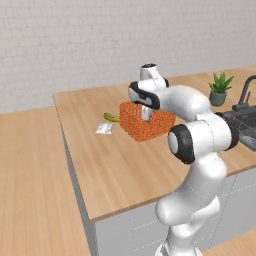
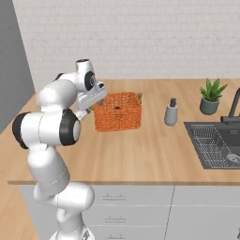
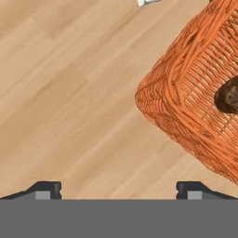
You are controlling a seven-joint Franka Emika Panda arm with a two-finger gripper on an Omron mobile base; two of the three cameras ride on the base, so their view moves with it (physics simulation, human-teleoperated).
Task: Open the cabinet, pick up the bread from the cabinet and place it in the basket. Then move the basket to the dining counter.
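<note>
The orange woven basket (image 1: 150, 127) (image 2: 119, 115) stands on the light wood dining counter (image 1: 115, 170) (image 2: 140, 154). Inside it lies the brown bread (image 3: 228, 95). My gripper (image 1: 146, 116) (image 2: 86, 111) hangs well above the counter, near the basket's front left corner. It is open and holds nothing. In the hand view my gripper (image 3: 118, 190) looks down on bare wood (image 3: 69, 93), with a corner of the basket (image 3: 186, 93) at the right. The cabinet is out of view.
A banana (image 1: 111, 117) and a small white packet (image 1: 104, 129) lie just beyond the basket. To the right are a grey soap bottle (image 2: 171, 112), a potted plant (image 2: 211, 96), and a dark sink (image 2: 220, 143) with a faucet (image 2: 232, 110).
</note>
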